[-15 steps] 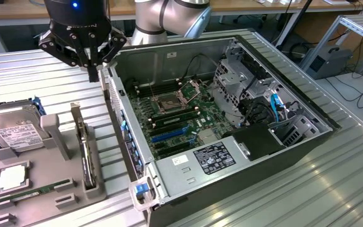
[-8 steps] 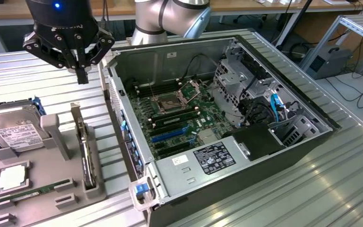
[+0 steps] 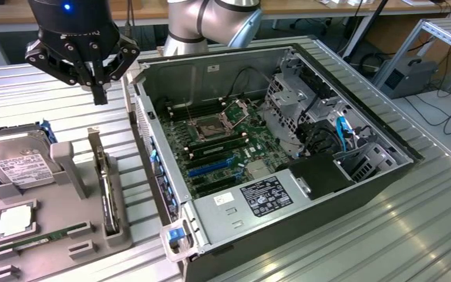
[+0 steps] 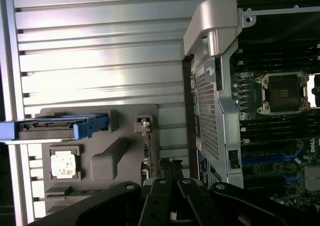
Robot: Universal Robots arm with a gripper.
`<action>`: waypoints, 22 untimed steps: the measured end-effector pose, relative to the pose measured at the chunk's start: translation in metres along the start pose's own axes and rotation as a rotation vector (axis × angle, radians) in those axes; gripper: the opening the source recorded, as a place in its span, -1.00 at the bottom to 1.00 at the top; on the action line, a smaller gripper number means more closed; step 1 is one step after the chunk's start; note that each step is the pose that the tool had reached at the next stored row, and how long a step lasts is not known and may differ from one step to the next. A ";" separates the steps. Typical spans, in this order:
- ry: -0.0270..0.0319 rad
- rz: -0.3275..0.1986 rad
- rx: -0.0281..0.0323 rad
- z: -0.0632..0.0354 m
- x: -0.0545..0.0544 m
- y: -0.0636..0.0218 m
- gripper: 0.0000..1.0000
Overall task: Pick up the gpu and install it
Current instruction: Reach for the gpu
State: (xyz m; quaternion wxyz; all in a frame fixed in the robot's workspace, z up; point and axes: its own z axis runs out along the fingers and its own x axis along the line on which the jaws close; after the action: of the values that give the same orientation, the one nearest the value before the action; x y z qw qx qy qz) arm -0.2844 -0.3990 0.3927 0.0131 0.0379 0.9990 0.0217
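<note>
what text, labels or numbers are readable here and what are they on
No text can be read with confidence.
Black label: print too small.
White sticker beside it: blurred.
Hard drive label: blurred.
White mark on the motherboard: sideways letters, unreadable.

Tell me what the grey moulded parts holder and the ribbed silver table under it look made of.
Grey moulded parts holder: probably plastic, matte, with soft rounded edges and no glints. Ribbed silver table: likely aluminium profile, brushed sheen, bright reflections along its parallel grooves.
</note>
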 end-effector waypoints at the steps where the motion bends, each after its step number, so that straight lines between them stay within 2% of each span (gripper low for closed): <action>1: 0.0000 0.000 0.0000 0.0000 0.001 0.0000 -0.79; 8: 0.0001 0.000 0.0000 -0.0001 0.007 -0.0005 -0.79; 13: 0.0001 0.000 0.0000 -0.0002 0.007 -0.0016 -0.79; 19: 0.0001 0.000 0.0000 -0.0008 0.009 -0.0153 -0.79; 22: 0.0001 0.000 0.0000 -0.0014 0.011 -0.0267 -0.79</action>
State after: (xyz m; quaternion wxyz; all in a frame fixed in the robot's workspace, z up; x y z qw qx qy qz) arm -0.2970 -0.4248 0.3927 0.0130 0.0378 0.9990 0.0217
